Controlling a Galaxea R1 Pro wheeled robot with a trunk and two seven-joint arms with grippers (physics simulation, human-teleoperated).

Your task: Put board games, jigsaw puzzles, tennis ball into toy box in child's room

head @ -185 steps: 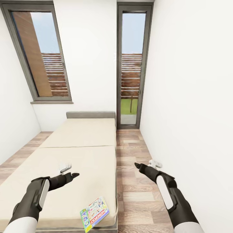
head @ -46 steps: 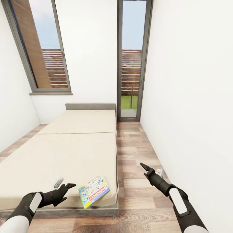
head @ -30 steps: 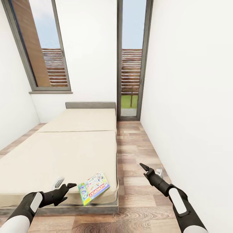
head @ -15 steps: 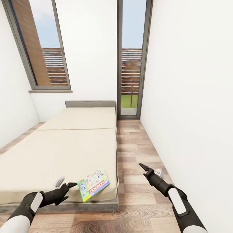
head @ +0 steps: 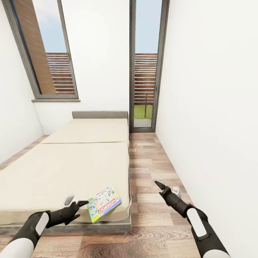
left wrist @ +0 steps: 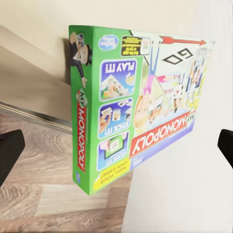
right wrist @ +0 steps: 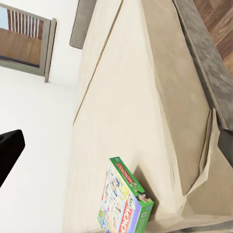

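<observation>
With the left tool (head: pixel 80 205) spread wide just beside the board game (head: pixel 104 208) lying at the bed (head: pixel 71 168) corner, a nudge risks sliding it floorward; the right tool's (head: pixel 159 185) state is unclear.

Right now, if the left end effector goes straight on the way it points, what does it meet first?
Most likely the board game on the bed: the open left end effector points at its near edge, with nothing between.

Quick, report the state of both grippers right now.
Left gripper: open, holding nothing, fingers spread beside the green flat Monopoly board game on the cream bed.
Right gripper: empty over the wood-plank floor; open or shut cannot be told.
</observation>
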